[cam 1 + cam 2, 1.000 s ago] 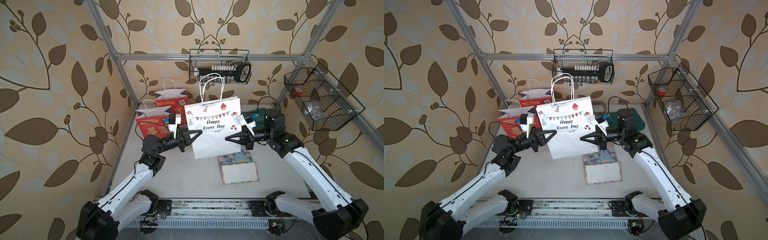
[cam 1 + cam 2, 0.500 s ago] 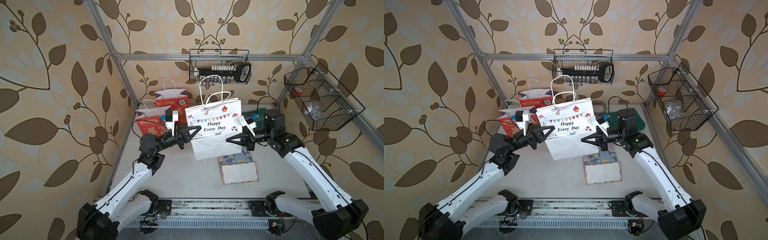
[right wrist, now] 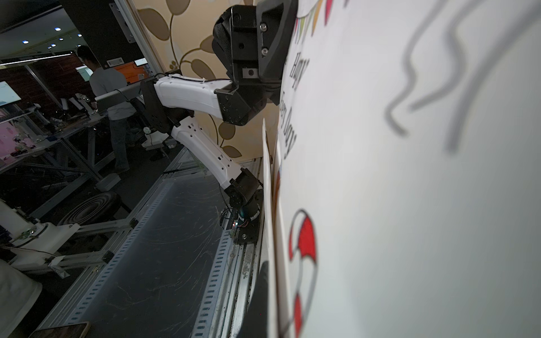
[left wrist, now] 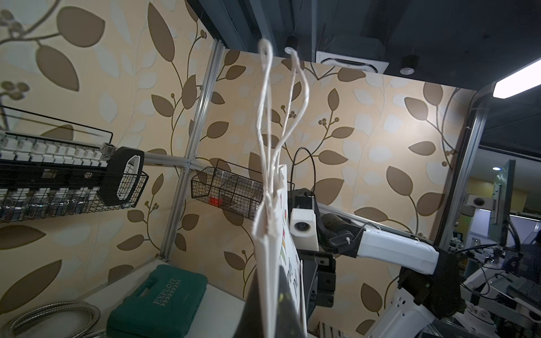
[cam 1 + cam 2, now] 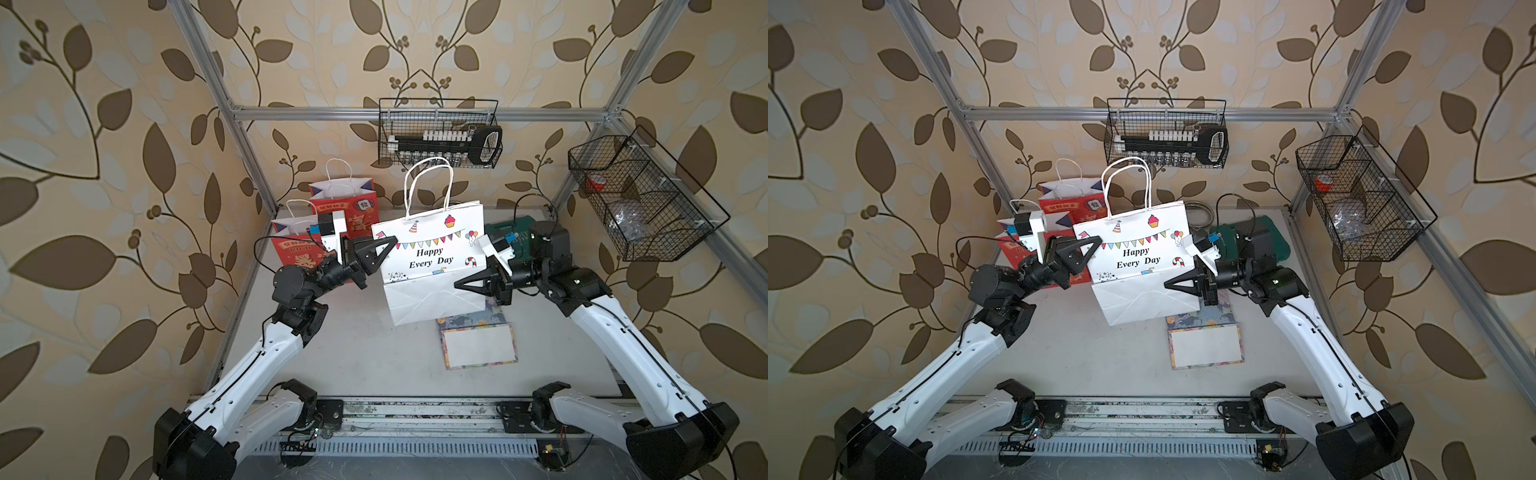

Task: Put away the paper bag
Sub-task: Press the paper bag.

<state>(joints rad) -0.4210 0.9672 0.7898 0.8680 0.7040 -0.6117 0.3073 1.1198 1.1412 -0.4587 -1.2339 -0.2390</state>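
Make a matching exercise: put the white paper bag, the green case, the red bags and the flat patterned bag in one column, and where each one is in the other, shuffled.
Things:
1. white paper bag
2. green case
3. red bags
4. flat patterned bag

Places:
A. lying flat on the table, near the middle
B. standing at the back left corner
C. held upright between the left gripper and the right gripper
D. lying closed at the back, behind the right gripper

Pairs: 1-C, 2-D, 3-B, 4-A
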